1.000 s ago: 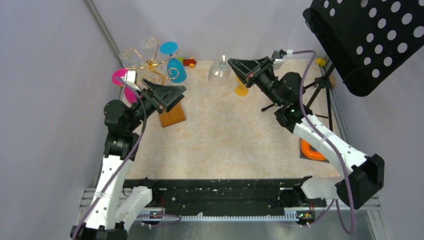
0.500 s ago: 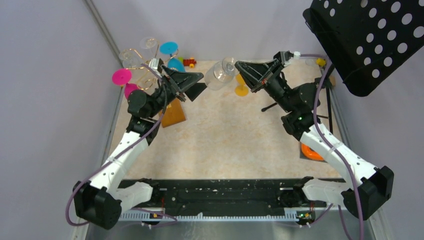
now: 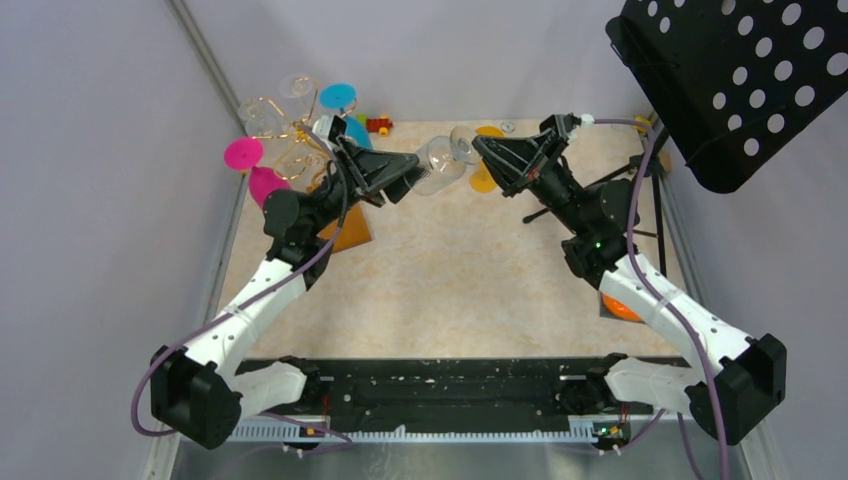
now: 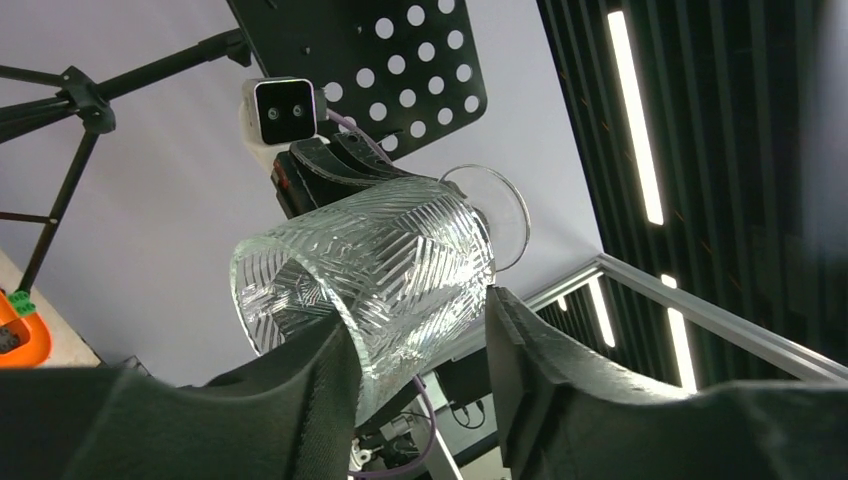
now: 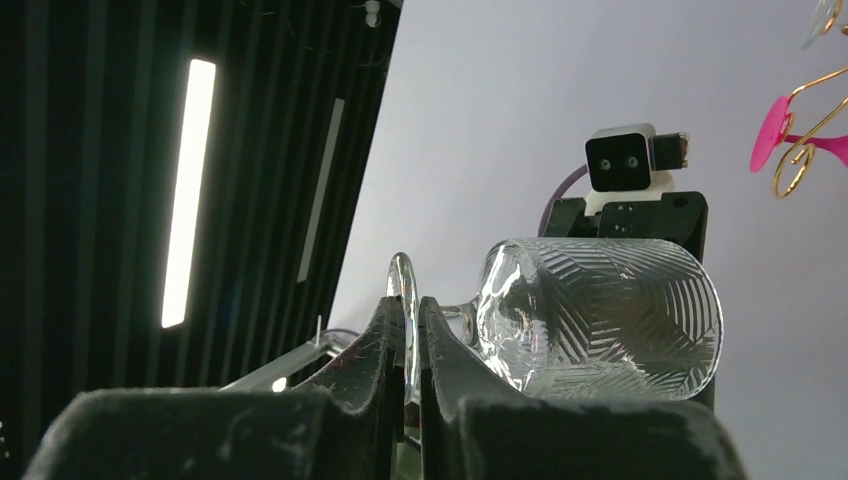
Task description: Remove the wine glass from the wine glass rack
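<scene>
Handover step: your right fingers (image 5: 380,345) pinch the wine glass (image 3: 437,162) by its foot; left fingers (image 4: 545,345) clasp its bowl; release right only once secure.

Both arms on my feed wear the same livery. Behind the left claw (image 3: 409,178) I see a black wedge-shaped housing, then rounded black joints, then glossy white shells along the left arm (image 3: 245,312), ending in a chunky black block. The right arm (image 3: 668,303) matches it, with a small green light (image 3: 597,243) glowing on a black joint well behind the right claw (image 3: 480,148). Just behind each claw sits a white boxy wrist camera (image 4: 280,110) with two dark lenses, and a purple cable (image 5: 557,196) trails back from it. The fingers (image 4: 570,390) are matte black, grainy moulded plastic.
</scene>
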{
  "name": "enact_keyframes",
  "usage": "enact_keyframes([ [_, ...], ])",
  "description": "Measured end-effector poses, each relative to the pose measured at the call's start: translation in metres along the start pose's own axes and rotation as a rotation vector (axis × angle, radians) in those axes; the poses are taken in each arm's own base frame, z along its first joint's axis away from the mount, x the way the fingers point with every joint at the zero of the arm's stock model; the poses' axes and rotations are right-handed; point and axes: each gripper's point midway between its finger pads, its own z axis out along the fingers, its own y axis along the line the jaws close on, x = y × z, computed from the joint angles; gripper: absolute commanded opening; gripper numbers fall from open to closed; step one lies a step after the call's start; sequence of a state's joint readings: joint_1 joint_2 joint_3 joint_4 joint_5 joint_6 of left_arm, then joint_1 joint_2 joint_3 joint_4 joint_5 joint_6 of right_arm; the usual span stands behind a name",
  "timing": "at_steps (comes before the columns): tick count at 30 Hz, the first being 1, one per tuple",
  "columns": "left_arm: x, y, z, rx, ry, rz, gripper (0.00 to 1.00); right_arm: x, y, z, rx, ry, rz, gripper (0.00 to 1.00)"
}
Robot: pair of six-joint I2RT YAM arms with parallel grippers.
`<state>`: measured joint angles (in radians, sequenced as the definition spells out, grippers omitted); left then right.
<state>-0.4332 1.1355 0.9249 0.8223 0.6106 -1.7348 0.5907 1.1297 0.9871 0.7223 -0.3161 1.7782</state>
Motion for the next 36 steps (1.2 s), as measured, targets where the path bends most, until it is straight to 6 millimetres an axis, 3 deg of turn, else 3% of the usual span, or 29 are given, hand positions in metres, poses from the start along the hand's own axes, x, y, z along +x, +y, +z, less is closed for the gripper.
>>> enact_keyframes([
  [4,0.001,-0.003,-0.001,0.015,0.003,-0.004,0.33,0.001,0.001,-0.003,-0.020,0.002,0.017,0.00],
  [10,0.005,-0.027,-0.003,0.115,0.016,0.002,0.01,-0.002,-0.003,-0.008,-0.036,-0.011,0.056,0.00],
  [13,0.008,-0.036,-0.003,0.170,0.036,0.000,0.00,-0.002,-0.003,-0.008,-0.047,-0.008,0.068,0.00],
  [16,0.006,-0.033,-0.001,0.192,0.046,-0.020,0.00,-0.003,-0.002,-0.009,-0.061,-0.013,0.069,0.00],
  [20,0.005,-0.030,0.000,0.189,0.046,-0.015,0.00,-0.007,-0.007,-0.010,-0.060,-0.030,0.074,0.37],
  [22,0.006,-0.027,0.000,0.171,0.045,0.023,0.00,-0.008,-0.009,-0.010,-0.055,-0.033,0.054,0.62],
  [24,0.006,-0.022,0.001,0.137,0.040,0.060,0.00,-0.008,-0.013,-0.010,-0.045,-0.036,0.030,0.72],
  [29,0.003,-0.008,0.006,-0.042,0.024,0.203,0.00,-0.014,-0.036,-0.013,0.038,-0.070,-0.090,0.79],
  [36,-0.016,-0.018,-0.001,-0.300,-0.024,0.554,0.00,-0.031,-0.068,-0.026,0.207,-0.150,-0.270,0.78],
])
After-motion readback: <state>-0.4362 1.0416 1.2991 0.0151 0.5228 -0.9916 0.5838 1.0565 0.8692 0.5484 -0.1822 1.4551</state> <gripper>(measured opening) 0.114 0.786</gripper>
